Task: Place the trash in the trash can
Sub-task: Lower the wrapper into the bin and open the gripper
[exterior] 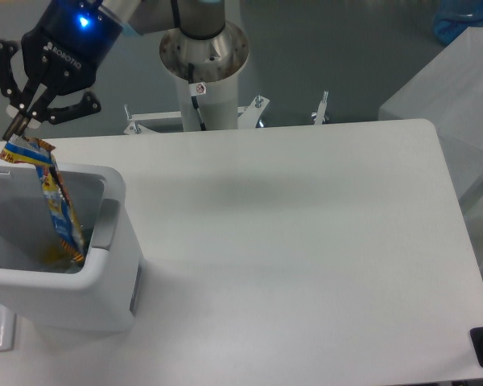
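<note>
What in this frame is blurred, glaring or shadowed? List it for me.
Fixed camera: even, soft lighting; a faint diffuse shadow on the white table centre; the bin interior is dim; a blue LED glows bright on the gripper; the snack wrapper is slightly soft, its print unreadable.

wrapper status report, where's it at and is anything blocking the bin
Gripper jaws shut on wrapper's top edge. Wrapper hangs down inside trash can, lower end near the bottom. Nothing in the way.
</note>
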Controlling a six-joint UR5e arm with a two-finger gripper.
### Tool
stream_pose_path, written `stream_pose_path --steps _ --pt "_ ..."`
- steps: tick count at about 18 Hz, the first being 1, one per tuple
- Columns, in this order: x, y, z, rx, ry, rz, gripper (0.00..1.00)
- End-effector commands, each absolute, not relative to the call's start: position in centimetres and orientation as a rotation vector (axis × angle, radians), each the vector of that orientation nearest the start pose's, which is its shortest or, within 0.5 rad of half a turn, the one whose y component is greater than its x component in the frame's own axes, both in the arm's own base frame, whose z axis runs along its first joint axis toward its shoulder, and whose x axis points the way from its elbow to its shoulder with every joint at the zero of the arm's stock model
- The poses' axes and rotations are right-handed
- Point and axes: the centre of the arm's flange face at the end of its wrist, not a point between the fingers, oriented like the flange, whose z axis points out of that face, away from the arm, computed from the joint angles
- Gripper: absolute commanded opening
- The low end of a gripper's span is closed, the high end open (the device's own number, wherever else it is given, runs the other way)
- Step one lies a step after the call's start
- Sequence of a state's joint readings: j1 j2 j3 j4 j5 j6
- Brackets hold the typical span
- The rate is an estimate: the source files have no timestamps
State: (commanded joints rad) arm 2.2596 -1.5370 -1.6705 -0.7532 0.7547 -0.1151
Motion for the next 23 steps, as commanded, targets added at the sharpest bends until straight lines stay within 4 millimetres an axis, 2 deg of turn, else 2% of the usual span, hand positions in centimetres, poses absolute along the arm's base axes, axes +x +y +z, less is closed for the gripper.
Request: stream_pose_path --steps 5,10,11,12,13,14,15,19,21,23 --pt "-16.9 52.9 55.8 -2.130 -0.526 -0.666 0.11" --pt "-17.9 54.0 54.6 -2.144 -0.540 -0.672 0.15" --pt "-18.0 54.2 54.5 -2.145 -0.540 -0.672 0.19" --pt "-18.3 54.5 54.1 -2.149 -0.542 -0.675 0.33" --pt "-18.5 54.8 53.8 -2.155 -0.521 -0.663 0.54" --pt "-18.6 54.9 53.8 -2.159 -0.479 -0.642 0.81" --pt "-18.6 54.9 53.9 -2.162 -0.448 -0.627 1.00" --pt "-18.9 55.1 55.6 -2.146 -0.381 -0.581 1.00" --pt "-20.6 55.4 56.6 -2.132 -0.290 -0.503 1.00" --pt "-23.5 56.1 56.8 -2.126 -0.168 -0.397 1.00"
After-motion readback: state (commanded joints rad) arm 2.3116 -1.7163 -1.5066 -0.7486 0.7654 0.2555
